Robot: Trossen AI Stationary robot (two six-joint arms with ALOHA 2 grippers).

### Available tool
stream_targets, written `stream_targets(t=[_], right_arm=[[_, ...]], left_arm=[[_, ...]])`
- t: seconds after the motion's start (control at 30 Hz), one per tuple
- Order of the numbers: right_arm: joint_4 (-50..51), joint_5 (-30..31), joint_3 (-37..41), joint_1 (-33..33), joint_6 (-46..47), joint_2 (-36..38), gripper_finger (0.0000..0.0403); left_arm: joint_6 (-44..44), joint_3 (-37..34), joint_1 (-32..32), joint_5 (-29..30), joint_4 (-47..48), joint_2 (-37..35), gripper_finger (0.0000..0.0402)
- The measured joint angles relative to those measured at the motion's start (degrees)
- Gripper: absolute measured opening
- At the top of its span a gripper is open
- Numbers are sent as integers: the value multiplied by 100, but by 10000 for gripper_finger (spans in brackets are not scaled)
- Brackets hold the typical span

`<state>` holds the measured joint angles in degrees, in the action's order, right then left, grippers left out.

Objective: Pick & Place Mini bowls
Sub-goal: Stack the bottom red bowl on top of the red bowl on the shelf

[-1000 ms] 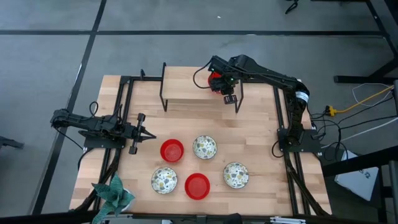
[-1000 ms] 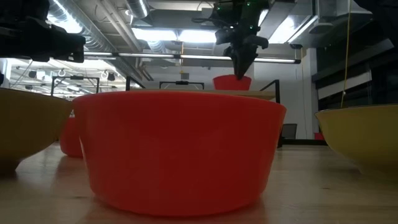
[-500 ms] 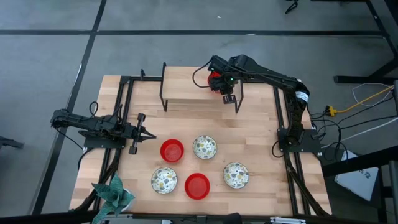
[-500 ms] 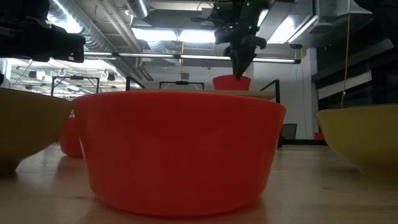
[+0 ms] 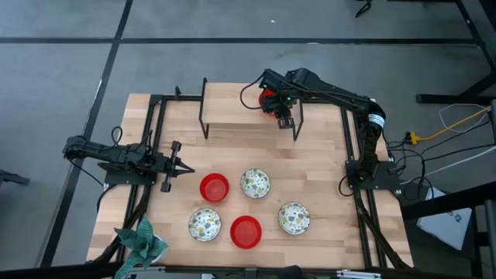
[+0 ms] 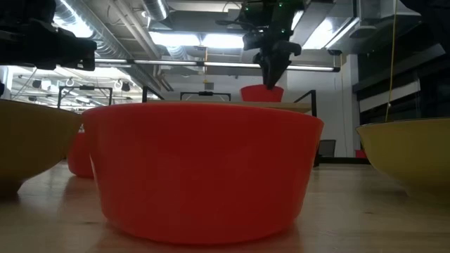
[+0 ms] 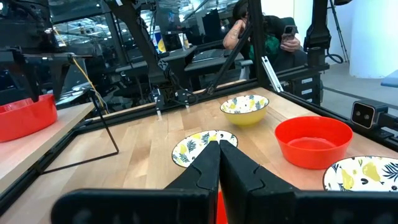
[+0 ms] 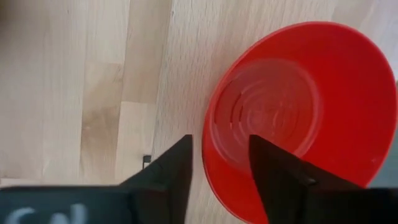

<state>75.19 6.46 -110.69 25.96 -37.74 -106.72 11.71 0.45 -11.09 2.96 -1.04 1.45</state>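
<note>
One red mini bowl [image 5: 266, 98] [image 8: 298, 112] stands upright on the raised wooden shelf [image 5: 232, 112] at the far side of the table. My right gripper [image 8: 217, 146] [image 6: 271, 83] points down over it, open. One finger is outside the rim [image 8: 208, 155] and one is over the inside, both with a gap to the rim. On the table's near half sit two more red bowls [image 5: 215, 187] [image 5: 246, 232] and three floral ones [image 5: 255, 183] [image 5: 204, 225] [image 5: 294, 218]. My left gripper [image 5: 190, 167] [image 7: 219, 144] waits shut and level at the left.
The shelf stands on thin black legs [image 5: 204, 108] over the table's far middle. A teal leafy object [image 5: 142, 240] lies at the near left corner. Black frame rails [image 5: 155, 139] run along both table sides. A person [image 7: 261, 28] sits beyond the table.
My right gripper has opened a little around the rim of the red bowl on the shelf, without shifting. The bowl stays where it stood.
</note>
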Motion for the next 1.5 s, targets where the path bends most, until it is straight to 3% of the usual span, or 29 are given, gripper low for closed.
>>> stream_targets(t=[0.27, 0.47, 0.7, 1.03, 1.5], right_arm=[[-32, 0, 0, -3, -20, 0, 259], [-24, 1, -2, -4, 6, 0, 299], [249, 10, -2, -32, 24, 4, 305], [355, 743, -2, -274, 34, 369, 305], [420, 748, -4, -1327, 410, 640, 305]], left_arm=[[1, 2, 0, 0, 1, 1, 4], [0, 2, -1, 0, 0, 0, 4], [1, 0, 0, 0, 1, -1, 4], [0, 2, 0, 0, 1, 1, 4], [0, 1, 0, 0, 0, 1, 4]])
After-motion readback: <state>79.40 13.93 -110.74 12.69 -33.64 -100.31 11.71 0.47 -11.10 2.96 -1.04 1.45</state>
